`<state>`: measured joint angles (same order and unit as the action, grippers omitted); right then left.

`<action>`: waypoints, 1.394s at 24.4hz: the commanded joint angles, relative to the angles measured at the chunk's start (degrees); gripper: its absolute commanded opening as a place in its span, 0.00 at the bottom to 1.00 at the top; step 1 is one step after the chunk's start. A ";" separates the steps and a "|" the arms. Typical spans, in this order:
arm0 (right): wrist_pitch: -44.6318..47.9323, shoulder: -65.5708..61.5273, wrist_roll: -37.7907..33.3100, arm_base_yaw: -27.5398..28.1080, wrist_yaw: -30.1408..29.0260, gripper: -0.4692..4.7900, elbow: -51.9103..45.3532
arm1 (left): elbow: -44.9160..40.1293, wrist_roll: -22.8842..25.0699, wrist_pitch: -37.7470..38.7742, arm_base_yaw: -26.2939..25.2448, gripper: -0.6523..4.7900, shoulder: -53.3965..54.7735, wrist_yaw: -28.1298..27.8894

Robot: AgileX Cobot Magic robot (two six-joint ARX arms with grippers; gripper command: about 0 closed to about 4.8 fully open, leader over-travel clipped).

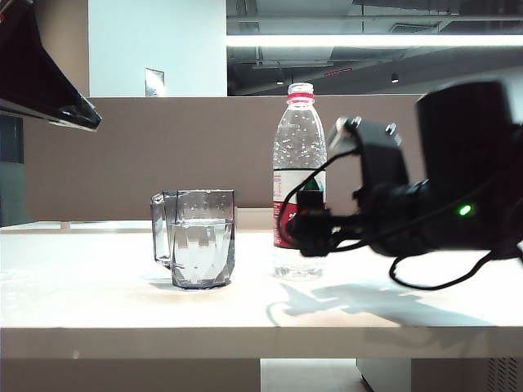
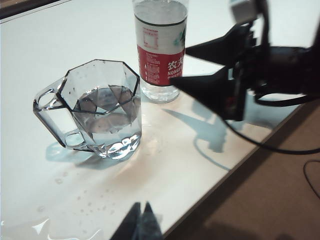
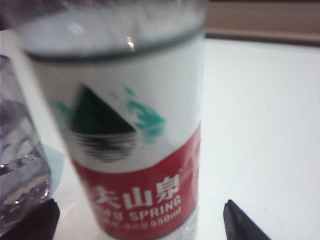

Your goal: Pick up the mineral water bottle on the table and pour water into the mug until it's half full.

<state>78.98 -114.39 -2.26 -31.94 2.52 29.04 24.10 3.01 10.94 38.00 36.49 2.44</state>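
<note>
- Stretching wide across the scene is the table (image 1: 98,286), flat and off-white, with a thick pale edge at the front. Small wet drops and a shiny puddle lie on it near the left gripper.
- Reaching in from the right side of the exterior view is the right arm (image 1: 458,188), big and black, with a green light on it.
- Standing straight up on the table is the mineral water bottle (image 1: 298,175). It is tall and clear, with a red ring at its neck and a red-and-white label. It has no cap on.
- Sitting on the table just left of the bottle is the mug (image 1: 200,237). It is grey and see-through, with its handle on the far side from the bottle. The two are close but not touching.
- Filling about half of the mug is the water (image 2: 102,112), clear and still.
- Backing away from the bottle's label is the right gripper (image 2: 197,67). Its fingers are spread wide, one on each side of the bottle, and they have let go.
- Peeking in at the table's near edge is the left gripper (image 2: 141,222). Only its dark tips show, pressed together and holding nothing.
</note>
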 commanded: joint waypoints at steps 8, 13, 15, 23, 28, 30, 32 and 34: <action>0.59 17.55 2.32 -0.04 0.28 0.44 -17.33 | 0.15 -0.04 -0.74 -0.04 0.12 -0.09 0.20; 0.50 24.55 2.36 0.02 0.33 0.15 -25.42 | 0.15 -0.04 -0.72 -0.04 0.12 -0.13 0.20; 0.07 27.80 2.32 0.11 0.31 0.08 -27.89 | 0.15 -0.04 -0.74 -0.04 0.12 -0.11 0.17; -28.48 49.37 2.32 0.15 1.42 0.08 -29.05 | 0.17 -0.04 -0.74 -0.07 0.12 -0.09 0.20; -46.62 63.87 2.32 0.24 3.82 0.08 -29.03 | 0.15 -0.04 -0.72 -0.04 0.12 -0.07 0.20; -51.93 68.67 2.29 1.27 3.72 0.08 -29.03 | 0.15 -0.04 -0.72 -0.04 0.12 -0.07 0.20; -55.84 71.80 2.29 3.23 3.21 0.08 -29.03 | 0.15 -0.04 -0.72 -0.04 0.12 -0.07 0.20; -60.39 74.97 2.29 5.90 2.05 0.08 -29.03 | 0.15 -0.04 -0.74 -0.04 0.12 -0.07 0.20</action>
<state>22.13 -40.82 0.03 -27.33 5.72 0.43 24.10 3.01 10.94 38.00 36.51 2.44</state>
